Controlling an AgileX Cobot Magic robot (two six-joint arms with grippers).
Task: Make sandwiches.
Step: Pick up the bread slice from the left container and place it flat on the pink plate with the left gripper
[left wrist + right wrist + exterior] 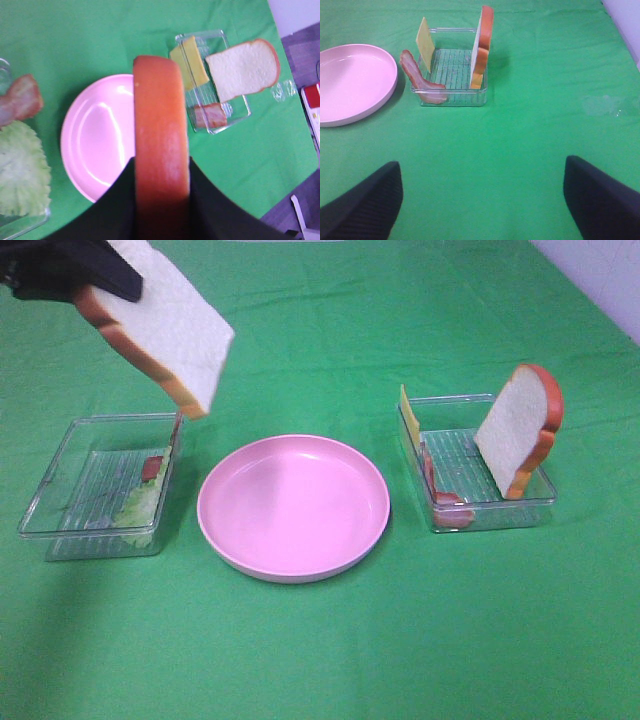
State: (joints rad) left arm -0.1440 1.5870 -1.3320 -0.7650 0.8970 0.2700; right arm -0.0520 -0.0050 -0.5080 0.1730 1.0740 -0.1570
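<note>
High over the far edge of the left clear tray, the left gripper clamps a bread slice by its orange-brown crust. The slice hangs tilted in the air, its white face turned up and toward the pink plate, touching nothing below. From the left wrist camera the crust runs straight up between the two black fingers, which press on either side of it.

Inside that left tray lies a pale green lettuce leaf with a reddish piece beside it (probably bacon, though the overhead view is too small to be sure). The round plate sits bare on the green cloth between the two trays.

In the right clear tray a second bread slice stands on edge against the wall farthest from the plate, a yellow cheese square leans on the wall nearest the plate, and a bacon strip curls along that same side.

The right gripper hovers over bare cloth well apart from its tray, jaws spread wide with nothing between them.
</note>
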